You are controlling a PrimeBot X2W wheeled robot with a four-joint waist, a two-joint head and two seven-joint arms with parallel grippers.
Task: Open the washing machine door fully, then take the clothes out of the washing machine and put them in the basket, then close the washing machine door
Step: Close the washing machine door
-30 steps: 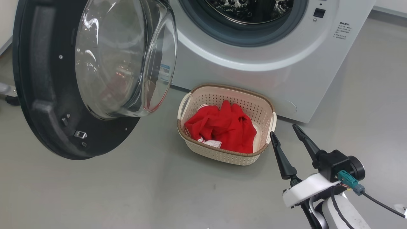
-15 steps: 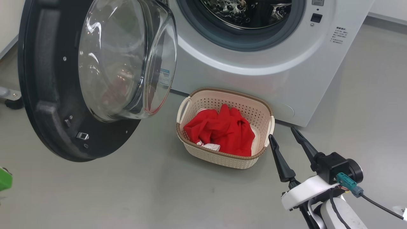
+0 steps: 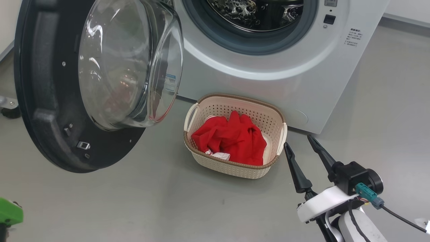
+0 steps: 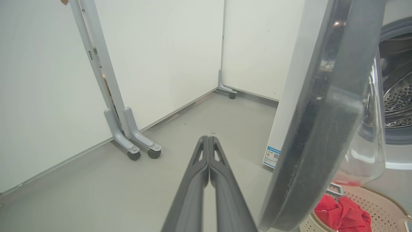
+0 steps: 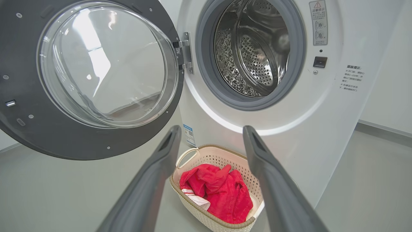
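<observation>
The washing machine door [image 3: 43, 111] stands swung open at the left, its glass bowl [image 3: 127, 64] facing the basket. Behind it, the washing machine [image 3: 268, 87] shows a bare steel drum [image 5: 254, 48]. On the floor before the machine sits the basket [image 3: 273, 116], holding the clothes: a red garment [image 3: 231, 141] over a white one [image 3: 220, 155]. My right gripper [image 3: 298, 141] hangs open and empty just right of the basket, aimed at the basket [image 5: 206, 149] and the door [image 5: 90, 141]. My left gripper [image 4: 208, 138] is shut on nothing, left of the door's edge [image 4: 322, 129].
Grey floor spreads around the machine. A wheeled grey stand [image 4: 132, 141] rests against white wall panels at the left, and a caster [image 3: 8, 111] shows behind the door. A green part [image 3: 8, 211] pokes in at the lower left edge.
The head camera has shifted a little, so the whole picture slid. The green part has come further into the lower left corner. Right gripper, door, basket and clothes have stayed put.
</observation>
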